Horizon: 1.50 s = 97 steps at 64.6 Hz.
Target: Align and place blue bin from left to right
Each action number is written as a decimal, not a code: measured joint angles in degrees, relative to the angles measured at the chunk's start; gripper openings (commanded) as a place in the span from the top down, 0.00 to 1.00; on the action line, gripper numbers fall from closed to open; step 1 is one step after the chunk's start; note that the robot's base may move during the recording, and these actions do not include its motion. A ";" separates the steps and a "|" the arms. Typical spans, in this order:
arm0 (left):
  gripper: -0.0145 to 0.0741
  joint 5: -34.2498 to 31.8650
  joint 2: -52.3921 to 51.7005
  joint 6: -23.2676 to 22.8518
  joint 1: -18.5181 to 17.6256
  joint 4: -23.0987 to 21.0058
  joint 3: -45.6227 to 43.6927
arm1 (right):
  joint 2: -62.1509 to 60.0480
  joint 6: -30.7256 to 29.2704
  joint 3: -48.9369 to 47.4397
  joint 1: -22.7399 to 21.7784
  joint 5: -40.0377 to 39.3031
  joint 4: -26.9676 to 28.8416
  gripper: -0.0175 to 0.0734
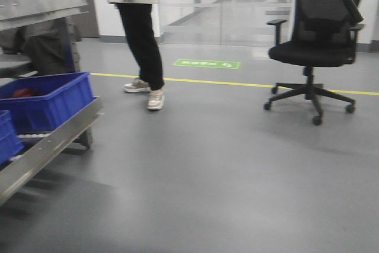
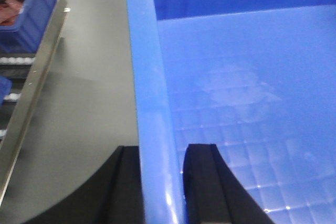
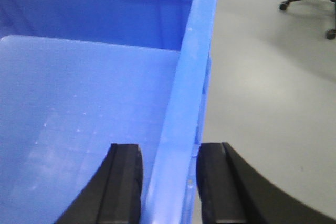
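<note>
An empty blue bin [image 2: 252, 77] with a grid-patterned floor fills both wrist views and hangs above the grey floor. My left gripper [image 2: 161, 150] is shut on the bin's left wall [image 2: 149, 77], one black finger [image 2: 126, 182] outside and one inside. My right gripper [image 3: 168, 150] is shut on the bin's right wall [image 3: 189, 77], with one finger [image 3: 123, 182] inside the blue bin [image 3: 79, 103] and the other outside. Neither gripper shows in the front view.
A metal roller rack [image 1: 53, 137] stands at the left with a blue bin [image 1: 47, 102] holding something red, and part of another blue bin [image 1: 7, 137] nearer. A person [image 1: 139, 34] stands behind it. An office chair [image 1: 317, 39] is at the right. The rack rail [image 2: 37, 77] runs left of the held bin.
</note>
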 measured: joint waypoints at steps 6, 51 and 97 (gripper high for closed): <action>0.85 0.00 0.00 0.00 0.00 0.00 0.00 | 0.00 0.00 0.00 0.00 0.00 0.00 0.89; 0.85 0.00 0.00 0.00 0.00 0.11 0.00 | 0.00 0.11 0.00 0.00 -0.11 0.00 0.89; 0.85 0.00 0.00 0.00 0.00 0.11 0.00 | 0.00 0.11 0.00 0.00 -0.11 -0.11 0.89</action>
